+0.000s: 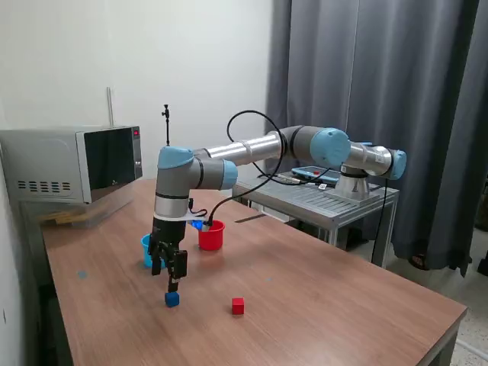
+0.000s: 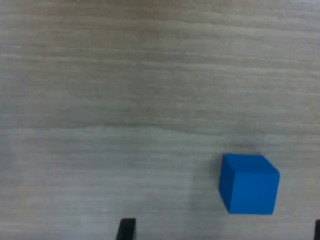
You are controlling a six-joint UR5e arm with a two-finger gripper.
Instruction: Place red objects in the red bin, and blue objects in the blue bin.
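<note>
A: Where was the blue cube (image 1: 172, 299)?
B: Lower middle-left of the exterior frame, resting on the table (image 1: 320, 290), with the gripper (image 1: 168, 268) hanging just above it, fingers spread and holding nothing.
A: And the rest?
B: A red cube (image 1: 238, 306) sat to its right; the red cup (image 1: 211, 235) and light blue cup (image 1: 146, 249) stood behind the arm.

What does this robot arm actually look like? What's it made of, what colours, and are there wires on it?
The arm is built of silvery metal tubes joined by grey joints with light blue caps. A black cable loops loosely along it, arching above the tube. At its end hangs a black gripper with two dark fingers. The base stands on a small metal side table. No markings are legible.
</note>
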